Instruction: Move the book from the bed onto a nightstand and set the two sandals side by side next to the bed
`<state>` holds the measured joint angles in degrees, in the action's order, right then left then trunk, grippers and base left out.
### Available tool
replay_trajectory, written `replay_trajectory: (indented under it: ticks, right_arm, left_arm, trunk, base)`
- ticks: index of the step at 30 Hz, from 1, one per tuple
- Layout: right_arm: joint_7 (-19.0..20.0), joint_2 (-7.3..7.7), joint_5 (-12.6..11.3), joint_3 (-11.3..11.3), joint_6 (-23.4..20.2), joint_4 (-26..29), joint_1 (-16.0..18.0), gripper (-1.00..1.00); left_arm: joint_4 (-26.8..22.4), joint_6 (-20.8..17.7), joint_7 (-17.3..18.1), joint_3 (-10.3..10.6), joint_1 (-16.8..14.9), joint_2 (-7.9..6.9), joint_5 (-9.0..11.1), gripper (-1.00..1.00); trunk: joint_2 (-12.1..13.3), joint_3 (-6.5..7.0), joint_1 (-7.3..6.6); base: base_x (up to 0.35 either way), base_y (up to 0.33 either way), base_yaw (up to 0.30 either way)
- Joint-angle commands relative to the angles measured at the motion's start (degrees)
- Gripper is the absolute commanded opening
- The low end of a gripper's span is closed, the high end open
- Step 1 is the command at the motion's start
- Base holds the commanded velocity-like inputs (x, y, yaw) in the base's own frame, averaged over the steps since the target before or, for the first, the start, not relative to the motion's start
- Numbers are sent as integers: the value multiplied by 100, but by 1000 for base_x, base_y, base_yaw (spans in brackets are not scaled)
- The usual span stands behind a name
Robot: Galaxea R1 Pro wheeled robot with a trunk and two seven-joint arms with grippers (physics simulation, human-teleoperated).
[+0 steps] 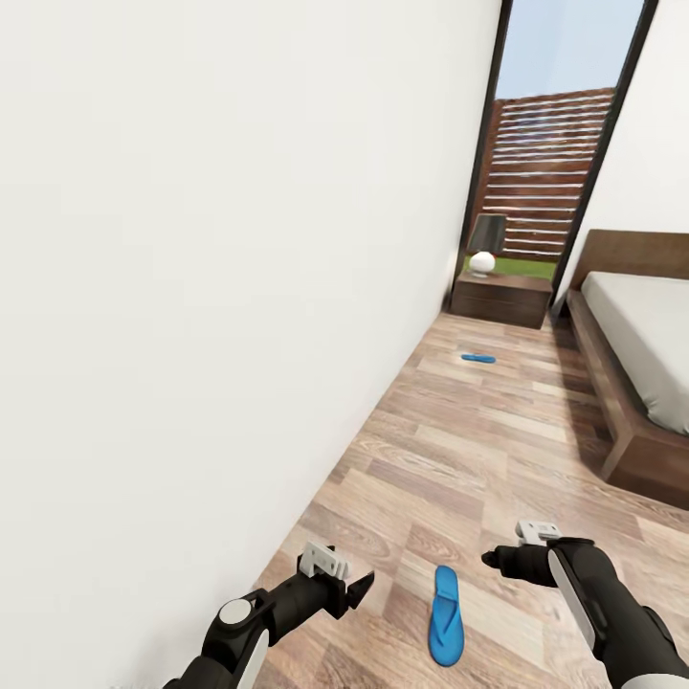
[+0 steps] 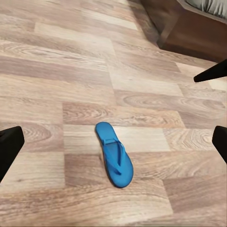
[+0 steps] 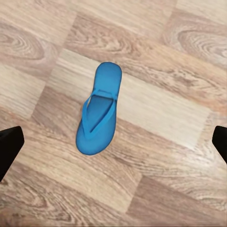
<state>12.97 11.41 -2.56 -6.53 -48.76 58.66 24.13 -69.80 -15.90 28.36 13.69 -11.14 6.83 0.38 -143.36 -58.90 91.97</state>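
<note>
While one blue sandal (image 1: 446,615) lies flat on the wood-plank floor (image 1: 459,450) between the two arms, the second sandal (image 1: 478,359) lies well apart from it, farther along the floor and near the nightstand (image 1: 500,298). The near sandal (image 2: 114,154) rests strap side up, touched by nothing.

The left tool (image 1: 356,586) hangs just beside the near sandal on the wall side, its dark fingers spread and empty; in the left wrist view its fingertips (image 2: 9,144) stand wide at the two edges with the sandal lying on the floor between and beyond them. The right tool (image 1: 494,558) hangs on the bed side of the sandal, also holding nothing; in the right wrist view its fingertips (image 3: 8,146) sit far apart at the edges, and the sandal (image 3: 98,109) lies on the floor below them.

No writing or label can be read on the sandals.

The bed (image 1: 639,354), with its light-grey mattress and dark wooden frame, stands along the right. The nightstand sits at the far end of the floor, against the white wall (image 1: 220,239), below a tall dark-framed window (image 1: 560,144). A lamp (image 1: 487,242) with a dark shade and a white round base stands on the nightstand.
</note>
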Motion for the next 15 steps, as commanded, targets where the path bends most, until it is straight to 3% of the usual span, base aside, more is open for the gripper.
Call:
replay_trajectory:
  ticks: [1, 15]
  right_arm:
    - [4, 1, -25, -6, -27, 5, 3, 100]
    - [-2, -31, -25, 7, -19, -22, 2, 100]
  left_arm:
    - [-8, -44, 21, -6, -2, 2, 6, 100]
    - [-8, -44, 21, -6, -2, 2, 6, 100]
  trunk:
    - [-4, -29, 1]
    - [-23, -339, 37]
  base:
    - [0, 0, 0]
    - [0, 0, 0]
